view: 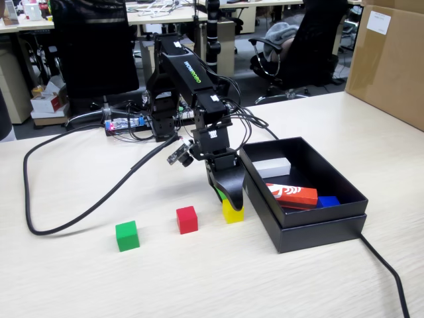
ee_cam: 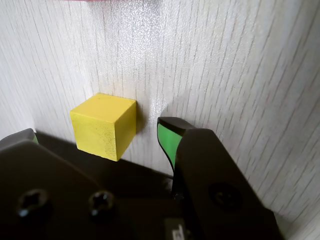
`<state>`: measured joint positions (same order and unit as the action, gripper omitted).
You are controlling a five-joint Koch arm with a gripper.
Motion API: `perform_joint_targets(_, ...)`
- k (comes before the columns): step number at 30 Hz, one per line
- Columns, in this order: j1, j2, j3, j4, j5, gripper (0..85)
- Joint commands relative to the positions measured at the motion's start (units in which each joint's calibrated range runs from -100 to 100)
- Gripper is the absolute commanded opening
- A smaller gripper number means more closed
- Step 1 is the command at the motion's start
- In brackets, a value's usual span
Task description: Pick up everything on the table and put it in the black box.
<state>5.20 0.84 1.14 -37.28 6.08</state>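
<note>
Down low, yellow cube (ee_cam: 104,126) between the spread-open tool (ee_cam: 95,132) jaws, ungripped.

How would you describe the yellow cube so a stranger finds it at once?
Find the black box on the table's right side in the fixed view. Beside its near left corner, under the end effector, sits the yellow cube. Its neighbours are the red cube and green cube.

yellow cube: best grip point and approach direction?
Take the yellow cube across two opposite flat side faces, coming straight down from above. It sits flat on the table in the wrist view, and its top is clear. The gripper is already low over it, open, one of the fingers standing beside the cube; the red cube stands well apart.
</note>
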Motion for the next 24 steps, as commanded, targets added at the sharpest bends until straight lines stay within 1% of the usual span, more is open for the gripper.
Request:
perform_joint_targets(1,0.0,0.71,2.39,0.87,-0.88,47.1)
perform_joint_targets(7,-0.29,3.35,3.48,0.87,-1.12,46.9)
perform_joint_targets(10,-0.29,3.23,2.85,0.87,-1.07,42.3)
perform_joint_targets(13,-0.29,3.12,2.76,-0.17,-1.12,42.0)
perform_joint_targets(14,-0.24,3.12,2.67,-0.43,-1.27,40.4)
perform_joint_targets(18,-0.29,2.08,1.22,-0.43,-1.32,24.3)
perform_joint_targets(20,-0.34,1.63,0.67,-0.43,-1.32,17.8)
perform_joint_targets(22,-0.44,1.17,0.4,-0.51,-1.66,16.0)
perform_joint_targets(23,-0.44,0.94,0.4,-0.69,-1.81,12.2)
perform_joint_targets(24,-0.54,0.48,0.4,-0.69,-1.81,5.5)
